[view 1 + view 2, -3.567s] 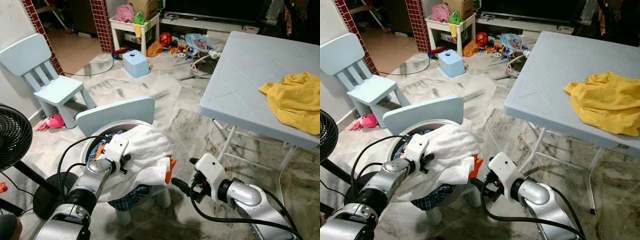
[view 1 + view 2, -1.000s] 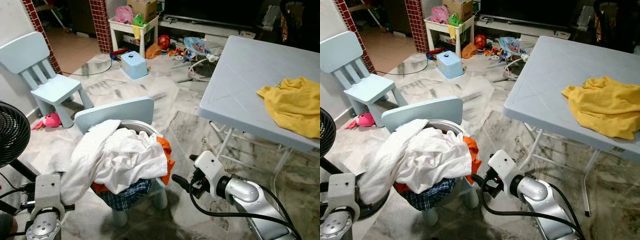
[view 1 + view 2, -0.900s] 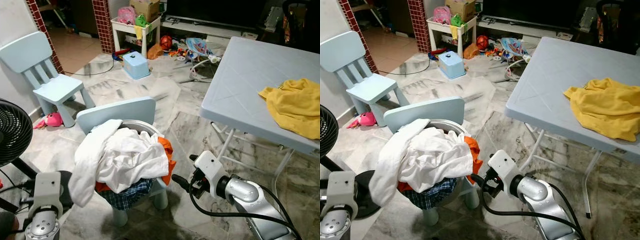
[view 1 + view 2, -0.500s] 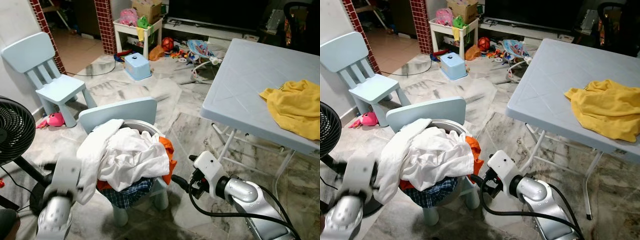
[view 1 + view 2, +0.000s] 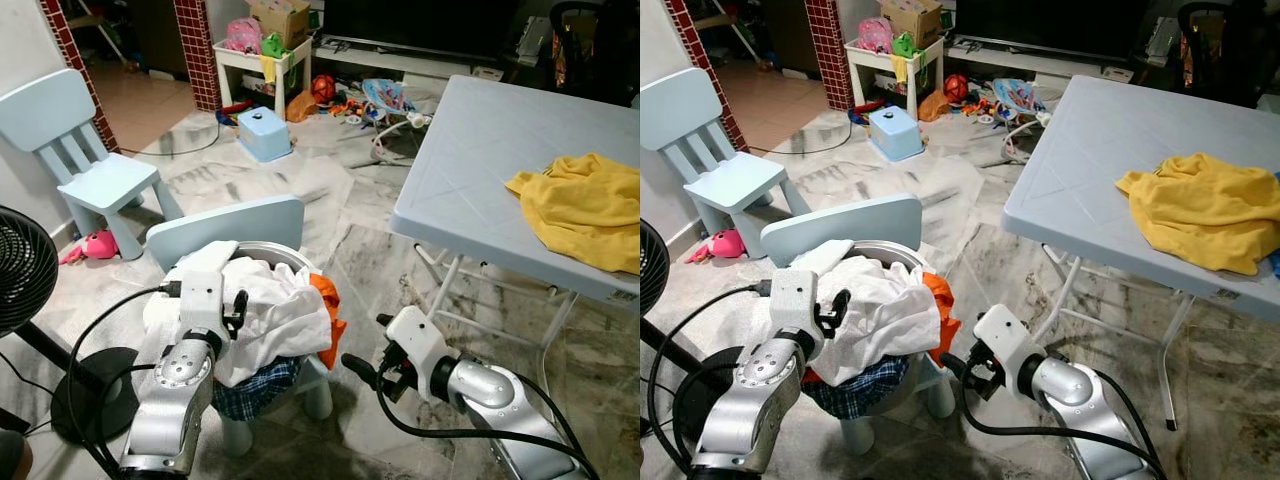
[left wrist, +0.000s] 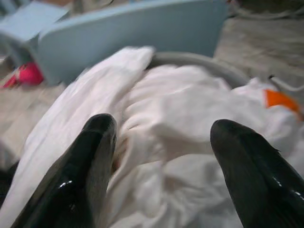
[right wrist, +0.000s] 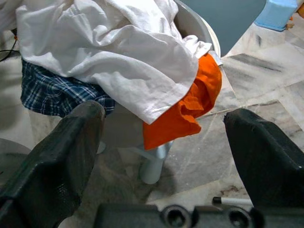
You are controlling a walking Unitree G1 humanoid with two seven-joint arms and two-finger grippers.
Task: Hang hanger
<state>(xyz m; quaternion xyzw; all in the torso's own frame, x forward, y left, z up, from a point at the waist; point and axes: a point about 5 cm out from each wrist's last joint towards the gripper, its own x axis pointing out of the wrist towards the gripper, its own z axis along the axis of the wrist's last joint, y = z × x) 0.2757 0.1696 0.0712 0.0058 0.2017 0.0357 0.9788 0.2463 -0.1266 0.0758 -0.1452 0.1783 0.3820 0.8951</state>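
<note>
left wrist view: no discernible hanger axis

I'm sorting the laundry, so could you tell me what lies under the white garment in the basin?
Under the white garment, an orange cloth and blue plaid fabric show; anything deeper in the basin is covered.

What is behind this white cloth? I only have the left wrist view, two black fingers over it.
Observer: The white cloth tops a laundry pile on a small blue chair.
Operator: Is anything else in that pile?
Observer: An orange garment hangs off one side, and plaid fabric sits underneath.
Operator: Where's the other claw?
Observer: The right claw is open, low beside the chair, pointed at the pile.
Operator: Any clothes elsewhere?
Observer: A yellow garment lies on the table.
</note>
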